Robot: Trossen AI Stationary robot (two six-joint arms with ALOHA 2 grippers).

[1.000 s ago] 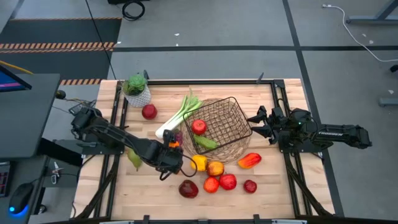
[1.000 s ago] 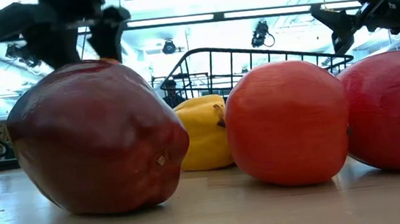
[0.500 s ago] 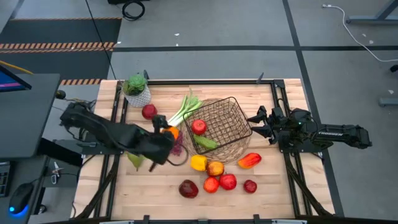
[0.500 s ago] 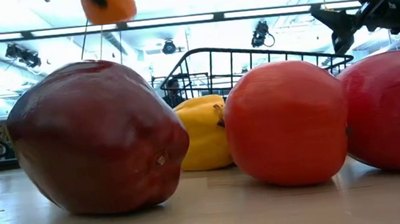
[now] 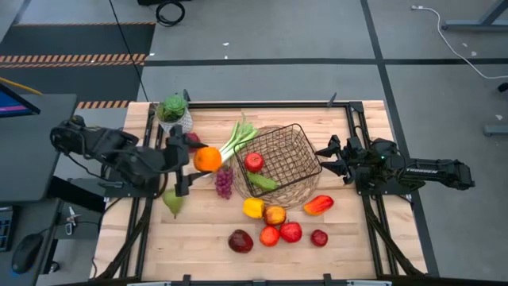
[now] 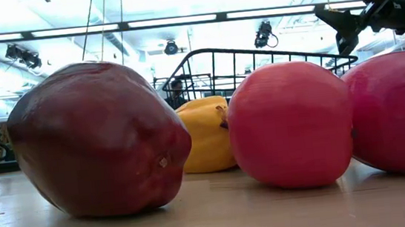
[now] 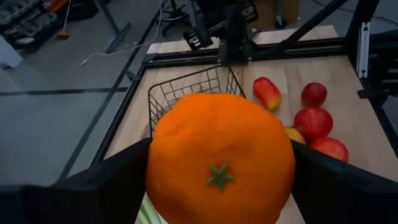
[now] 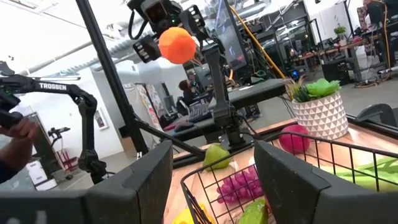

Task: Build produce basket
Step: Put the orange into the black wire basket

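My left gripper [image 5: 196,160] is shut on an orange [image 5: 208,159], held high over the table left of the dark wire basket [image 5: 295,147]. The orange fills the left wrist view [image 7: 221,158]. In the basket lie a red apple [image 5: 254,162] and a green piece [image 5: 263,182]. A leek [image 5: 230,143] leans on the basket's left rim. Purple grapes [image 5: 225,183] and a green pear [image 5: 172,203] lie on the table. My right gripper [image 5: 325,159] waits open and empty at the basket's right side. My left gripper pinches the orange between its two fingers [image 7: 118,183], one on each side at its widest part [image 7: 155,168]. The fingers come from the table's left, slanting a little downward. The orange is lifted clear of the table, its green stem star [image 7: 219,176] facing back toward the wrist.
A yellow pepper [image 5: 253,208], a red pepper [image 5: 317,205] and several red apples [image 5: 279,233] lie near the front edge. A dark red apple [image 6: 100,138] stands closest in the low view. A potted plant [image 5: 175,115] and another apple [image 5: 190,141] stand at the far left.
My left gripper has risen from beside the yellow pepper with the orange, going up and toward the table's left and far edges while its wrist tipped up from pointing down. The orange is lifted clear and has left the top of the low view.
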